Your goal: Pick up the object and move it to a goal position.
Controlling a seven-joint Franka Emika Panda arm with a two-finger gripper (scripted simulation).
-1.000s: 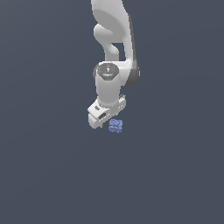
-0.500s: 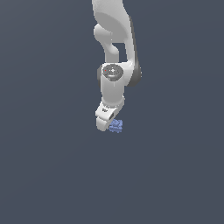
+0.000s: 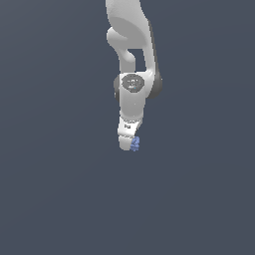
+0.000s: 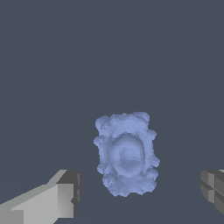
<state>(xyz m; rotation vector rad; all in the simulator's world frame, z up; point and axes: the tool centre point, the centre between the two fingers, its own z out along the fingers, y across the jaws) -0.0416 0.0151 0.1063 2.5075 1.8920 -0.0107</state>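
Wide-set and holding nothing, the white two-fingered claw [image 4: 140,197] hung over the small periwinkle-blue, bumpy-surfaced object [image 4: 126,154], which lay on the plain slate-grey floor [image 4: 52,65]. In the wrist view one pale finger [image 4: 48,202] and the grey pad of the other finger [image 4: 213,186] flanked the object, each well apart from it, the object lying nearer the pale finger than the other. In the exterior view the white jointed arm [image 3: 130,55] reached down from above, and the object [image 3: 135,144] showed at the claw's tip on the exterior view's right side.

Judged risks: because the object sat off-centre between the fingers, the nearer finger would probably touch first on closing and push or turn it. Its lumpy, lobed surface offered uneven contact, so the grip might slip during lifting. Whether the fingertips had reached the object's level could not be told. No goal marker was visible.
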